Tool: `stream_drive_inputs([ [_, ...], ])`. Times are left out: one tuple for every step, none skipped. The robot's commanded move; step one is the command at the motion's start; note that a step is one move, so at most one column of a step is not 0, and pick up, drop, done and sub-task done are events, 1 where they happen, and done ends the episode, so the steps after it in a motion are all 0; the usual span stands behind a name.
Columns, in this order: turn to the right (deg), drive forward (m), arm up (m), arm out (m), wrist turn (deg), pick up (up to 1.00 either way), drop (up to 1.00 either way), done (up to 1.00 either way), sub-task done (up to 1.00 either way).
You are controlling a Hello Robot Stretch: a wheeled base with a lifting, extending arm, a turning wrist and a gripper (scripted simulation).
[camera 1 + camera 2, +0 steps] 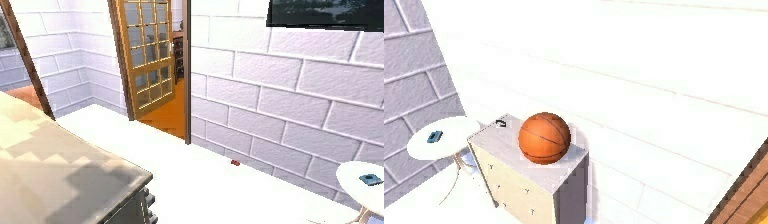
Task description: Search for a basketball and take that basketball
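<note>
An orange basketball (544, 137) with dark seams rests on top of a pale drawer cabinet (509, 175) in the lower left of the arm side view. A small dark item (501, 123) lies on the cabinet top just left of the ball.
A round white side table (429, 145) with a small blue-dark object stands left of the cabinet and shows again as a table (362, 180) at the forward view's right. A glass-paned wooden door (148, 55) stands ajar ahead. A beige countertop (50, 165) fills the lower left. White brick walls surround.
</note>
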Motion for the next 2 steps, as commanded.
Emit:
stream_drive_inputs([
  [0.0,0.0,0.5,0.0,0.0,0.0,0.0,0.0,0.0],
  [0.0,0.0,0.38,0.0,0.0,0.0,0.0,0.0,0.0],
])
